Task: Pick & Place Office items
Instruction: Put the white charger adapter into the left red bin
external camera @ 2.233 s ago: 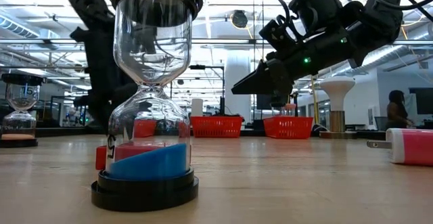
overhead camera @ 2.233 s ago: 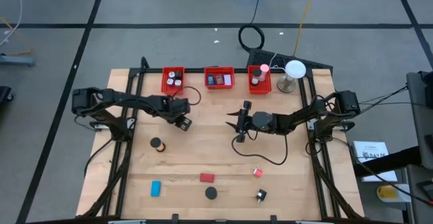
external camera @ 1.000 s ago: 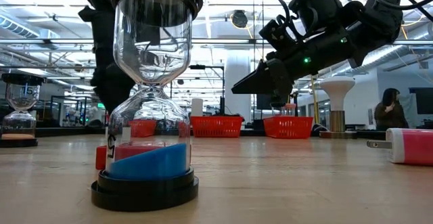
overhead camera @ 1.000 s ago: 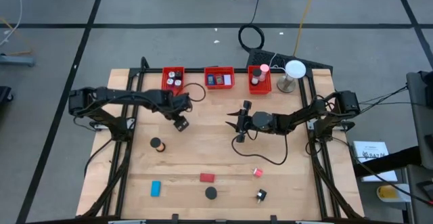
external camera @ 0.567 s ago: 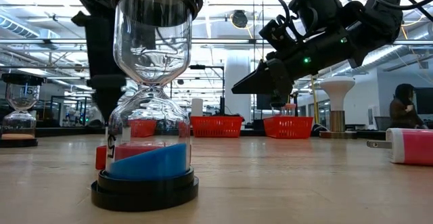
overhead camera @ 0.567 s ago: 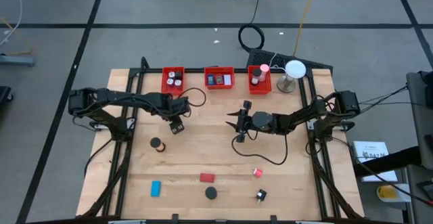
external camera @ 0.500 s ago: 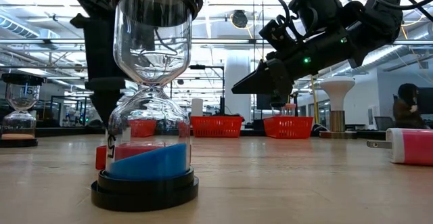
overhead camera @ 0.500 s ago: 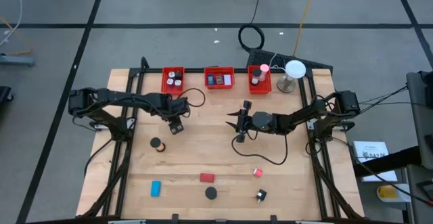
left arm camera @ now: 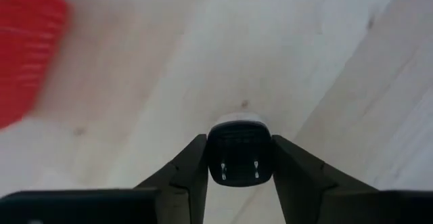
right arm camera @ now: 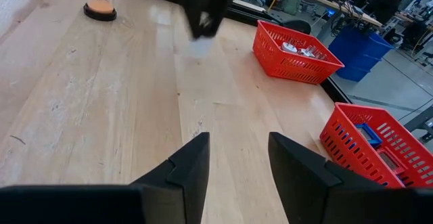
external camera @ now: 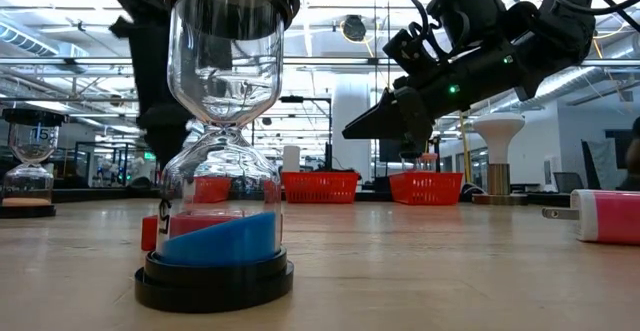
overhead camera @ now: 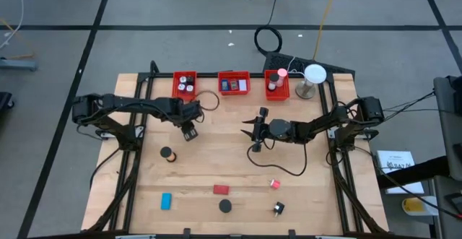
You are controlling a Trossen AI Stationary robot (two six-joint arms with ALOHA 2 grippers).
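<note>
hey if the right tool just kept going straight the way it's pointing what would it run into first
Probably nothing on the table: the right tool, jaws apart and empty, points across bare wood. The left arm looks to be next in that line, though depth is unclear.

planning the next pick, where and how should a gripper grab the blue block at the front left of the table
Take the blue block across its two long side faces, coming straight down from above. It lies flat on the table as a small rectangle, longer one way than the other, so the narrow width probably suits the fingers best. Bare wood surrounds it, with the red block well apart, so both fingers should have room.
</note>
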